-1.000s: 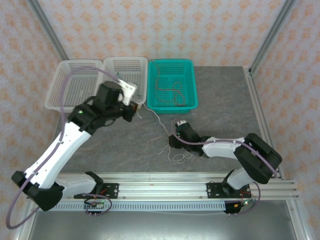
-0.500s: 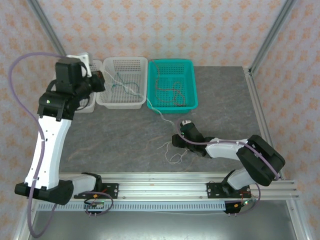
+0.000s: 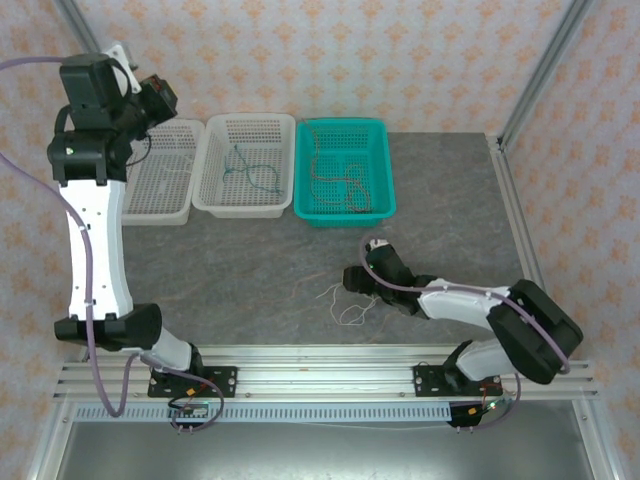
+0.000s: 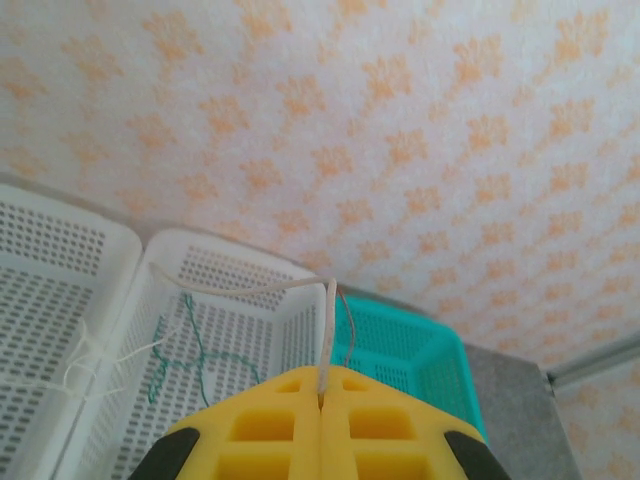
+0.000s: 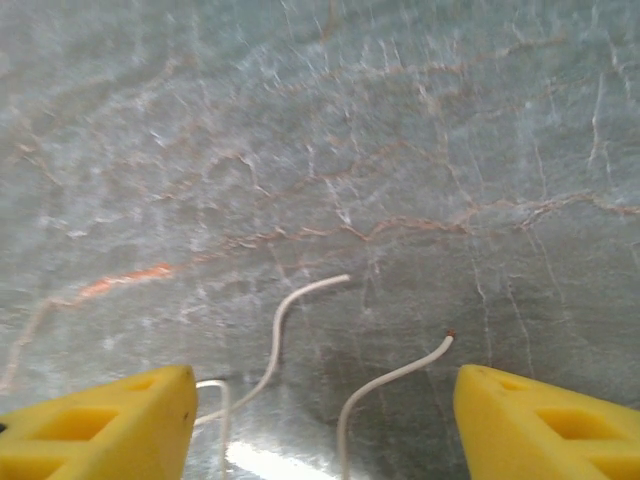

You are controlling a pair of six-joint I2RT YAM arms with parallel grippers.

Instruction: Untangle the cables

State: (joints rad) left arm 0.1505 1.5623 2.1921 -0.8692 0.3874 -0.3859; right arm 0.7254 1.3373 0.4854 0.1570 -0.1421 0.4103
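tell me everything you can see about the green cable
The green cable is a thin, dark green wire bent into loose loops and kinks. It lies slack on the perforated floor of the middle white basket, which sits between the other white basket and the teal basket. Nothing grips it.

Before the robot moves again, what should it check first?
1. Left gripper shut on the white cable: ok.
2. Right gripper open, low over the table: ok.
3. Loose white ends lie between its fingers: ok.
4. Green cable inside the middle basket: ok.
5. Brown cable inside the teal basket: ok.
6. Loose white ends free of knots: cannot tell.
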